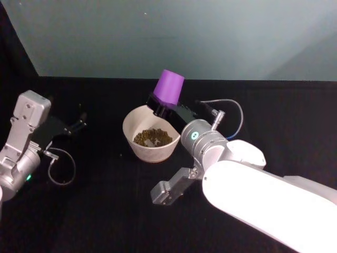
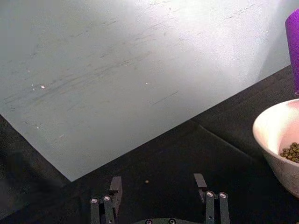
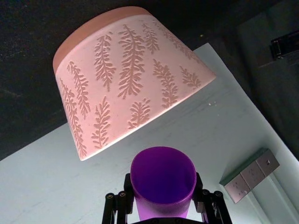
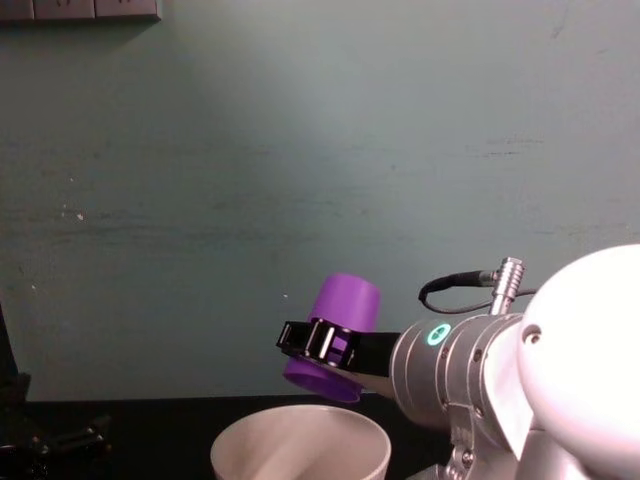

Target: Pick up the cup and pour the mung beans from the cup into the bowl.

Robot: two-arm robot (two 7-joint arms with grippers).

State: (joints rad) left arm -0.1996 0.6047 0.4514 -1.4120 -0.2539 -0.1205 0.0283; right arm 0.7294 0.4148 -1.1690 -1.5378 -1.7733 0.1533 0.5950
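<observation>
The purple cup (image 1: pixel 169 87) is tipped mouth-down over the far rim of the white bowl (image 1: pixel 130 122), with my right gripper (image 1: pixel 164 108) shut on its sides. Mung beans (image 1: pixel 152 138) lie in a heap on the bowl's bottom. From the chest, the cup (image 4: pixel 335 335) hangs tilted just above the bowl (image 4: pixel 300 450), held by the right gripper (image 4: pixel 315 345). The right wrist view shows the cup (image 3: pixel 162 179) between the gripper's fingers (image 3: pixel 122 205) and the bowl's leaf-patterned outside (image 3: pixel 131 84). My left gripper (image 2: pixel 159 184) rests open at the table's left, apart from the bowl (image 2: pixel 275 130).
A black cloth covers the table (image 1: pixel 105 211), with a pale green wall (image 1: pixel 184 37) right behind it. A cable loop (image 1: pixel 60 168) hangs by the left arm. One stray bean (image 2: pixel 146 181) lies on the cloth. Wall sockets (image 3: pixel 250 175) sit on the wall.
</observation>
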